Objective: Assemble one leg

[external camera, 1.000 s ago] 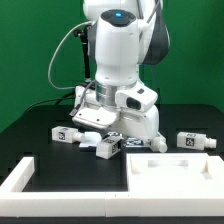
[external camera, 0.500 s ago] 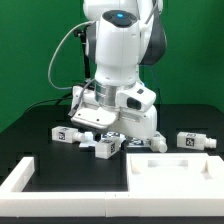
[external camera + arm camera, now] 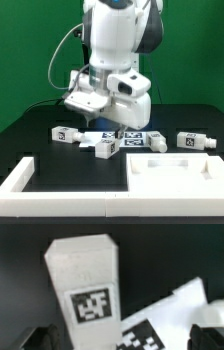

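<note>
Four white legs lie loose on the black worktop (image 3: 30,140), each with a black-and-white tag. From the exterior view's left they are the first leg (image 3: 66,133), the second leg (image 3: 103,147), the third leg (image 3: 160,142) and the fourth leg (image 3: 194,141). Between the second and third sits one more tagged white piece (image 3: 133,137); what it is cannot be told. One angled white frame (image 3: 18,176) lies at the front on the exterior view's left. One white tabletop panel (image 3: 175,172) with recesses in its upper face lies at the front right.

The one gripper (image 3: 84,104) hangs above the worktop, over the second leg, and does not touch it. In the wrist view its fingers (image 3: 40,338) stand wide apart, released, with nothing between them. A leg (image 3: 85,280) lies on the worktop below, clear of both fingers, tag facing up, and another tagged white part (image 3: 165,319) lies just beside it.

The worktop is matte black, and a green backdrop (image 3: 25,50) closes the scene behind the arm.
</note>
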You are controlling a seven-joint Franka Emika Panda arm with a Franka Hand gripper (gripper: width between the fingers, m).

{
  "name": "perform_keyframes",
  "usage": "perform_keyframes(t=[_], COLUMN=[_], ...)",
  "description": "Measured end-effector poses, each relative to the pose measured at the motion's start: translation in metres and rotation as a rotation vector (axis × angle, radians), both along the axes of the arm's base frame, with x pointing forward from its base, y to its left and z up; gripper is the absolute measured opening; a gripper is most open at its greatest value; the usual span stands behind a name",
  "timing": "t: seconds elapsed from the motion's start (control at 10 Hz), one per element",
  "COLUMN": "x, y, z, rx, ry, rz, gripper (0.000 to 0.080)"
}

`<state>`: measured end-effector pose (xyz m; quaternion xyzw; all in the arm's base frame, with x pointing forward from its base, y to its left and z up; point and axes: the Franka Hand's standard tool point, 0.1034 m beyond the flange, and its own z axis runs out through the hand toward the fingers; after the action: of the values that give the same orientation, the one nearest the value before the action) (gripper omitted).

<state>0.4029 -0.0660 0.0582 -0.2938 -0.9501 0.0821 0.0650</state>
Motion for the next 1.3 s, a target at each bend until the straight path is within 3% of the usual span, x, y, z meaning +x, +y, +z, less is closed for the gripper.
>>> perform_keyframes(t=[0.2, 0.5, 0.7, 1.3], x=[0.007, 0.010, 0.015, 0.019], y=[0.003, 0.007, 0.021, 0.026], z=[0.015, 0.005, 0.002, 0.003], rx=[-0.056, -0.131, -0.252, -0.285], ry=[-0.052, -0.106, -0.140, -0.200], rz=[-0.255, -0.639, -0.996, -1.336], gripper=[0.0649, 0.0649, 0.0649, 0.0649])
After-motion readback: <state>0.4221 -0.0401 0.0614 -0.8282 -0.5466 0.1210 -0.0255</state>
